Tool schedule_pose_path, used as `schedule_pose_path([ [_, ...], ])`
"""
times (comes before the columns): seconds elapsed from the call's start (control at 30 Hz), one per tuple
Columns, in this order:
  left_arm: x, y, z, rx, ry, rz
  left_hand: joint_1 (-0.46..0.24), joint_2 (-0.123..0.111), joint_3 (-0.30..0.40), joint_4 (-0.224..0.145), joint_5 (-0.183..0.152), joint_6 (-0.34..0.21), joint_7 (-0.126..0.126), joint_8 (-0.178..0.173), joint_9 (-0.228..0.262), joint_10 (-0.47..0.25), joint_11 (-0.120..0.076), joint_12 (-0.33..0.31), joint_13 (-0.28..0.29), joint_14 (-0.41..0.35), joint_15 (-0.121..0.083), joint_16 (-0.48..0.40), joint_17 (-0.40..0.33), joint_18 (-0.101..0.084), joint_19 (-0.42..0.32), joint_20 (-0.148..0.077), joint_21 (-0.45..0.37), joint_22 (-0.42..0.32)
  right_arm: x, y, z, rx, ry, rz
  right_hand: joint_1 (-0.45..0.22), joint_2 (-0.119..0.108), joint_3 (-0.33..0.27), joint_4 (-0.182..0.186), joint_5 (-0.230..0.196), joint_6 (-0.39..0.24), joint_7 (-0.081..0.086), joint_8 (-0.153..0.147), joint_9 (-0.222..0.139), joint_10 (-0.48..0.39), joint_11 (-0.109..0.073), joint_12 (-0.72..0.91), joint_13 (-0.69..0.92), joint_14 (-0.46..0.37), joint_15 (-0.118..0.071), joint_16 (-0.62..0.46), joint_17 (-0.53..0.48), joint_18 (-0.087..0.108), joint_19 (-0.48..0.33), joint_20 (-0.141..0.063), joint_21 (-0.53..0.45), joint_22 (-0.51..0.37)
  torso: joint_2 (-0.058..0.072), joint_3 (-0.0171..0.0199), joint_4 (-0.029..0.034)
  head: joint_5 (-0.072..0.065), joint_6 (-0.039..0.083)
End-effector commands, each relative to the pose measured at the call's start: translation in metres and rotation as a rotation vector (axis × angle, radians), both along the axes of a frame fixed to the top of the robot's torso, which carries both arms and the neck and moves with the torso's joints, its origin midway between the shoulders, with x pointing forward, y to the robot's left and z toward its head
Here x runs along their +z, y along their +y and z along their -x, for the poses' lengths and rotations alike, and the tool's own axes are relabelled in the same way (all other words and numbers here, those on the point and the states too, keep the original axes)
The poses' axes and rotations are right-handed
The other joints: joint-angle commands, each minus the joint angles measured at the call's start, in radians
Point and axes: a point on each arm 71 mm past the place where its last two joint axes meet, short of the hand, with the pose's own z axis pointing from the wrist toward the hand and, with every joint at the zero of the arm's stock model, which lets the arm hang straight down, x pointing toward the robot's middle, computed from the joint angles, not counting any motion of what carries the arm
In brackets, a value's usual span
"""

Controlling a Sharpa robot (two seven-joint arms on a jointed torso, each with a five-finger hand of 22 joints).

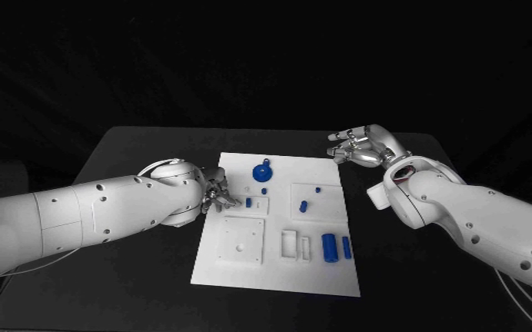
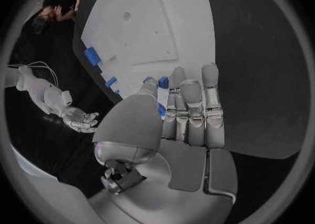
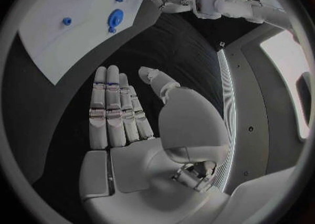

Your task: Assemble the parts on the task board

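1. The board (image 1: 238, 270) lies flat in the middle of the surface (image 1: 144, 147), with small blue parts spread across it: a round part (image 1: 263, 171) at the far end, a cylinder (image 1: 329, 247) near the right edge, and a small peg (image 1: 248, 203) left of centre.
2. These parts look like hard, light plastic, smooth and likely slippery, so a fingertip pinch across the sides seems the best hold.
3. The left robot hand (image 1: 218, 197) reaches over the board's left edge, fingertips right by the small peg. In the left wrist view its fingers (image 2: 190, 108) lie straight and side by side above blue pieces; whether it pinches anything, I cannot tell.
4. The right robot hand (image 1: 360, 146) hovers off the board's far right corner, palm open, fingers (image 3: 113, 106) extended and holding nothing.
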Motion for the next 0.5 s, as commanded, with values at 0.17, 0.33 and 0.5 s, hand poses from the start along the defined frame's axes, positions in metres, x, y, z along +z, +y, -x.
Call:
schedule_pose_path([
  [0.17, -0.0056, -0.0045, 0.0022, -0.019, 0.023, 0.003, 0.004, 0.001, -0.003, -0.006, -0.004, -0.006, 0.000, -0.006, 0.002, 0.001, -0.003, -0.003, 0.001, 0.007, -0.002, -0.002, 0.001, 0.002, 0.002, -0.002, 0.004, 0.017, 0.0008, 0.0011, 0.0003, 0.007, -0.009, -0.008, 0.004, 0.001, 0.000, -0.003, -0.003, 0.006, 0.004, 0.000, 0.001, 0.000, 0.002, -0.005, 0.000, -0.001, 0.002, -0.001, -0.002, -0.020, 0.006, 0.001, 0.004, -0.008, 0.000, 0.0001, 0.0001, -0.002, 0.000],
  [0.33, -0.0076, -0.0045, 0.0015, -0.019, 0.035, -0.006, 0.008, 0.003, -0.002, -0.011, -0.003, -0.010, 0.001, -0.008, 0.004, -0.002, -0.002, -0.003, 0.001, 0.006, -0.002, -0.002, 0.001, 0.002, 0.000, -0.002, 0.004, 0.017, 0.0008, 0.0010, 0.0003, 0.007, -0.008, -0.008, 0.003, 0.000, 0.000, -0.003, -0.003, 0.004, 0.004, 0.000, 0.001, -0.001, 0.002, -0.005, 0.000, -0.001, 0.003, -0.001, -0.002, -0.020, 0.006, 0.001, 0.005, -0.010, 0.000, 0.0003, 0.0000, -0.002, 0.000],
  [0.5, -0.0110, -0.0049, 0.0011, -0.017, 0.043, -0.009, 0.017, 0.008, 0.002, -0.023, 0.002, -0.016, 0.004, -0.016, 0.003, -0.006, 0.000, -0.005, 0.001, 0.005, 0.000, -0.002, 0.002, 0.002, -0.001, -0.001, 0.004, 0.018, 0.0007, 0.0008, 0.0003, 0.007, -0.008, -0.008, 0.004, 0.001, 0.003, -0.004, -0.003, 0.002, 0.005, 0.000, 0.001, -0.004, 0.003, -0.006, -0.001, -0.004, 0.003, -0.003, -0.004, -0.020, 0.003, 0.002, 0.006, -0.014, 0.000, -0.0003, -0.0002, -0.003, -0.002],
])
